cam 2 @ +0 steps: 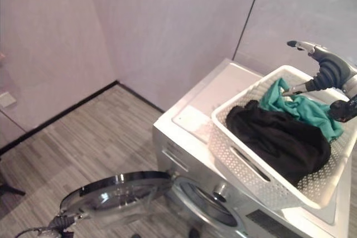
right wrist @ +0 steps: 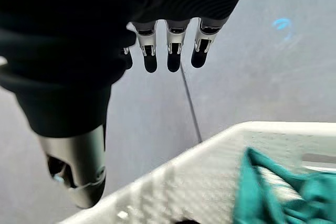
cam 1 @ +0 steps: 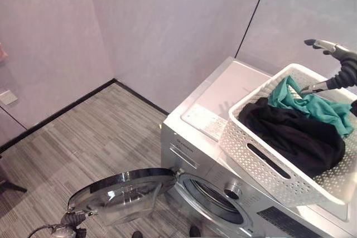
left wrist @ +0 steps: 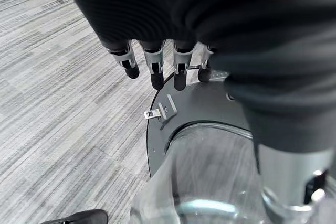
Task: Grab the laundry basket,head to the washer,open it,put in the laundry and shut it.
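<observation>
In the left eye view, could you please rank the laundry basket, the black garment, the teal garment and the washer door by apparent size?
1. laundry basket
2. washer door and black garment: look alike, and the door lies farther from the camera, so unranked
3. teal garment

Grey wood-plank floor (cam 1: 83,137); pale walls (cam 1: 167,26) with black skirting (cam 1: 61,110); wall socket (cam 1: 8,97).

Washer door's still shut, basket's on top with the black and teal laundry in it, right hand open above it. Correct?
Not quite: the washer door is swung open, as the left eye view shows, with the left hand open at its edge. The basket, black laundry, teal laundry and right hand are as you say.
</observation>
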{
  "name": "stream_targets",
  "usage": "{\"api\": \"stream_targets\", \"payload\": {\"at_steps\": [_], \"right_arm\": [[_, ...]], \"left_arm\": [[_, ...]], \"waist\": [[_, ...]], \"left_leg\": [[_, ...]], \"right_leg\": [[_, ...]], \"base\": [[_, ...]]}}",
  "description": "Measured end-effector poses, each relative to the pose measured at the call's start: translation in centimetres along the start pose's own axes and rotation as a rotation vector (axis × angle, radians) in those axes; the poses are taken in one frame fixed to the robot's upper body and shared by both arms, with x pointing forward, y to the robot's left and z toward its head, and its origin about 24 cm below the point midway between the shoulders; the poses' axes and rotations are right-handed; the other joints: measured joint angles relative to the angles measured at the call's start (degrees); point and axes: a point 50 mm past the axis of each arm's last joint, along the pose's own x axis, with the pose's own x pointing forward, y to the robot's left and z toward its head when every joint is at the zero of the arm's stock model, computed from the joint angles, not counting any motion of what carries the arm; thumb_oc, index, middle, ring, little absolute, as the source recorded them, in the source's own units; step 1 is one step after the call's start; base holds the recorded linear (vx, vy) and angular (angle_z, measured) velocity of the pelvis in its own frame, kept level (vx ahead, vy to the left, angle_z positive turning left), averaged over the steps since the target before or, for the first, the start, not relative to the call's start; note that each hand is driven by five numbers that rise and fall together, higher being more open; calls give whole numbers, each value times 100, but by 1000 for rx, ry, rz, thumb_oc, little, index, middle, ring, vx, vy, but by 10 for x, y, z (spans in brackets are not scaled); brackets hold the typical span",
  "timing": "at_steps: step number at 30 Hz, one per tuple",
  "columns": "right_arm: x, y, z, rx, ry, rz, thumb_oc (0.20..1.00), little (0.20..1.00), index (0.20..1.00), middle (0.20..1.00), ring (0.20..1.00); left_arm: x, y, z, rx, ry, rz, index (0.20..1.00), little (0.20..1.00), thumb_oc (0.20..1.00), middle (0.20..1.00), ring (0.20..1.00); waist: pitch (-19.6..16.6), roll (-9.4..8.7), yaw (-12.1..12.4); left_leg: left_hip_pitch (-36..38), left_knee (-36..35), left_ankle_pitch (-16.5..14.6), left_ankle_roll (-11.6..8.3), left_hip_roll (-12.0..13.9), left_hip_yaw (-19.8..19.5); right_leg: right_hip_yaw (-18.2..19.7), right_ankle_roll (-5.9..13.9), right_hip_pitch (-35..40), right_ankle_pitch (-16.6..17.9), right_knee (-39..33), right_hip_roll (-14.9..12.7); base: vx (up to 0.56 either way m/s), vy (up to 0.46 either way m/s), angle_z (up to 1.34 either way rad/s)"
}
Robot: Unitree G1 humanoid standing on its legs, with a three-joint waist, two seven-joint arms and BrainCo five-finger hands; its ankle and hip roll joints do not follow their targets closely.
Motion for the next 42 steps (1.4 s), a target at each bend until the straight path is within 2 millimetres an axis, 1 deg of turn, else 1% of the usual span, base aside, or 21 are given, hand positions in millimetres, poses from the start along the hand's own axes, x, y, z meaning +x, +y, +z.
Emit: {"api": "stream_targets", "payload": {"at_steps": [1,2,4,6,7,10,12,14,16,20,21,24,26,29,32,37,40,42], "right_arm": [[-8,-1,-6,0,28,10,1000,1000,1000,1000,1000],[-12,0,-9,-6,44,28,1000,1000,1000,1000,1000],[-23,7,-18,-12,93,79,1000,1000,1000,1000,1000],[-27,9,-23,-12,115,97,1000,1000,1000,1000,1000],[-36,12,-29,-18,151,133,1000,1000,1000,1000,1000],[-40,11,-26,-29,144,142,1000,1000,1000,1000,1000],[-40,11,-24,-31,138,151,1000,1000,1000,1000,1000],[-39,11,-22,-32,130,154,1000,1000,1000,1000,1000],[-35,15,-19,-26,108,165,1000,1000,1000,1000,1000],[-26,32,-13,-13,74,239,1000,1000,1000,1000,1000],[-26,36,-12,-7,65,260,1000,1000,1000,1000,1000],[-23,42,-10,12,47,278,1000,1000,1000,1000,1000],[-23,46,-10,14,45,295,1000,1000,1000,1000,1000],[-23,46,-9,13,38,296,1000,1000,1000,1000,1000],[-25,49,-10,14,43,325,1000,1000,1000,1000,1000],[-24,53,-10,16,41,358,1000,1000,1000,1000,1000],[-23,68,-12,25,45,423,1000,1000,1000,1000,1000],[-21,72,-13,18,50,439,1000,1000,1000,1000,1000]], "left_arm": [[-1,-5,-2,-5,1,-14,1000,1000,1000,1000,1000],[-1,-9,-3,-6,1,-31,1000,1000,1000,1000,1000],[-6,-19,-20,-9,39,-67,1000,1000,1000,1000,1000],[-7,-23,-25,-12,51,-80,1000,1000,1000,1000,1000],[-10,-26,-34,-13,73,-94,1000,1000,1000,1000,1000],[-13,-28,-45,-13,108,-97,1000,1000,1000,1000,1000],[-13,-28,-48,-13,121,-99,1000,1000,1000,1000,1000],[-14,-28,-52,-12,132,-97,1000,1000,1000,1000,1000],[-15,-28,-53,-7,136,-99,1000,1000,1000,1000,1000],[-15,-30,-53,10,134,-109,1000,1000,1000,1000,1000],[-15,-31,-51,12,127,-113,1000,1000,1000,1000,1000],[-14,-33,-47,16,117,-118,1000,1000,1000,1000,1000],[-14,-33,-47,15,115,-118,1000,1000,1000,1000,1000],[-15,-32,-51,13,123,-116,1000,1000,1000,1000,1000],[-16,-31,-55,12,136,-113,1000,1000,1000,1000,1000],[-16,-31,-54,12,133,-115,1000,1000,1000,1000,1000],[-15,-32,-50,11,122,-118,1000,1000,1000,1000,1000],[-14,-32,-48,10,117,-118,1000,1000,1000,1000,1000]], "waist": [[3,19,-14],[4,20,-34],[3,16,-107],[5,11,-127],[4,4,-189],[-23,-20,-258],[-67,-46,-254],[-186,-79,-242],[-232,-119,-230],[-288,-169,-199],[-292,-162,-115],[-299,-169,-104],[-290,-178,-62],[-285,-182,-54],[-187,-259,-57],[-163,-276,-25],[-123,-270,28],[-60,-272,45]], "left_leg": [[-30,0,2,3,2,-6],[-33,-1,2,2,8,-3],[-43,-1,1,1,16,19],[-44,-2,1,1,18,24],[-57,-3,0,1,18,16],[-58,-6,0,1,18,25],[-68,-21,-1,2,20,23],[-143,-24,0,3,19,17],[-140,-23,1,3,18,19],[-142,-25,4,1,17,2],[-163,-26,5,0,16,-21],[-225,-23,14,-10,17,-40],[-249,-23,18,-8,19,-56],[-273,-22,20,-11,18,-56],[-321,-1,31,-26,16,-63],[-320,-2,31,-26,15,-64],[-319,-2,35,-30,15,-89],[-325,-2,45,-39,13,-142]], "right_leg": [[-16,0,-15,-4,-1,1],[-13,-1,-27,-5,-1,8],[28,-1,-56,-5,-1,18],[32,0,-59,-5,-1,19],[24,0,-64,-6,-1,15],[35,2,-74,-6,-2,15],[33,1,-80,-7,-2,15],[29,1,-152,-4,-2,14],[27,1,-150,2,-2,12],[11,3,-143,7,-8,10],[-15,4,-147,5,-6,9],[-74,4,-178,6,-6,9],[-95,3,-192,6,-3,12],[-99,4,-216,5,-3,10],[-108,4,-260,10,-1,9],[-111,4,-255,10,-2,7],[-122,7,-248,14,-3,7],[-143,8,-241,16,-4,7]], "base": [[0,0,0],[24,8,-4],[18,3,-8],[0,0,0],[0,0,0],[0,0,0],[0,0,0],[0,0,0],[0,0,0],[3,4,1],[3,4,7],[-3,1,10],[-14,8,6],[-5,2,1],[0,0,0],[0,0,0],[0,0,0],[-6,10,6]]}}
